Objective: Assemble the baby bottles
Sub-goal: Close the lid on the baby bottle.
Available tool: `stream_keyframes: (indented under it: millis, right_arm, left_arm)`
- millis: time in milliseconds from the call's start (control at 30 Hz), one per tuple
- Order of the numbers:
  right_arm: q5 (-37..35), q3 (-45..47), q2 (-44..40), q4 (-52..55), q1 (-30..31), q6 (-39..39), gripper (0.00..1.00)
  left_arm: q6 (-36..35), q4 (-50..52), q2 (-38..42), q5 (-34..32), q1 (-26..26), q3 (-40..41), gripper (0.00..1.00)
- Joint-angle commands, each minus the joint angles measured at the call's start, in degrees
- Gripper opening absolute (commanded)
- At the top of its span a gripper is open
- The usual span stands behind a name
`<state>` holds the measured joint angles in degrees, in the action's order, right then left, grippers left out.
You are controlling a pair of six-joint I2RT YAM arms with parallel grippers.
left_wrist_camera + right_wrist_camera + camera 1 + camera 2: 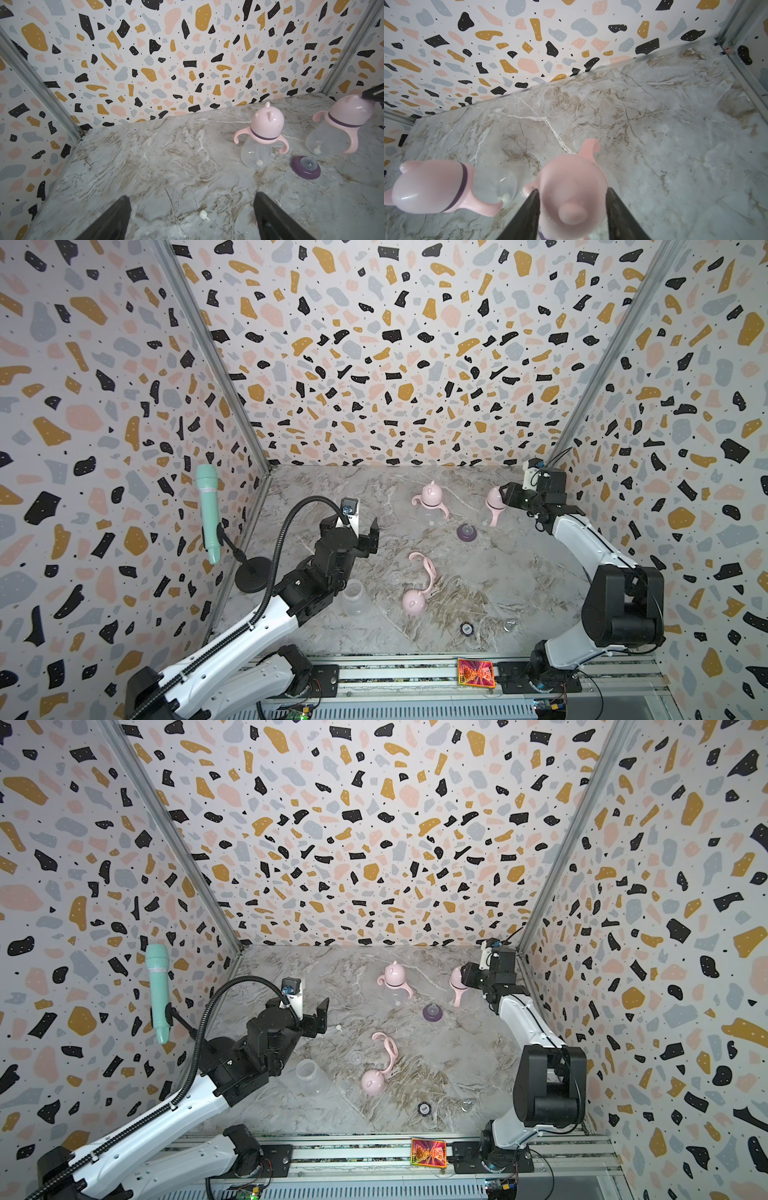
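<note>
Two assembled baby bottles stand at the back right: one (430,499) (264,135) stands free, the other (494,502) (342,124) has its pink eared cap (571,187) between the jaws of my right gripper (572,189) (505,495), which stand open on either side of it. The third bottle is in parts: clear body (355,593), pink handle ring (426,570), pink cap (413,602), purple teat collar (467,532) (305,167). My left gripper (353,526) (191,196) hovers wide open and empty over bare table, above a small white straw weight (202,214).
A mint-green microphone (208,510) on a black gooseneck stand (251,574) sits by the left wall, close behind my left arm. A small black disc (467,628), a metal ring (510,625) and a red card (476,672) lie near the front edge.
</note>
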<state>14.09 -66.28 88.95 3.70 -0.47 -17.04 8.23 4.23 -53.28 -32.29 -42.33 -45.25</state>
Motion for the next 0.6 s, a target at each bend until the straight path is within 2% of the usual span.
stream_keyframes:
  millis: [0, 200, 267, 367, 500, 567]
  right_arm:
    - [0.35, -2.23, -2.19, 2.18, -0.14, 2.28, 0.58]
    - [7.54, 0.55, -8.52, -0.65, 1.14, 6.05, 0.73]
    - [8.03, 0.89, -10.81, -0.35, 3.37, 8.24, 0.81]
    - [10.80, 0.00, -12.77, 1.87, 7.37, 11.65, 0.86]
    - [25.18, 0.00, -13.69, 4.67, 13.82, 16.17, 0.89]
    - [29.62, 1.01, -14.22, 5.92, 19.71, 19.72, 0.92]
  left_arm:
    - [1.14, -0.48, 1.77, -2.29, 0.60, 0.81, 0.92]
    - [1.09, 0.20, 3.65, -3.77, 1.71, 2.53, 0.97]
    - [1.05, 0.60, 4.44, -3.92, 2.85, 3.10, 0.98]
    - [1.08, 0.65, 5.88, -2.93, 4.99, 3.96, 0.99]
    - [0.90, 0.17, 7.77, -1.67, 8.28, 5.50, 1.00]
    - [1.12, 0.48, 8.74, -1.37, 10.02, 6.13, 1.00]
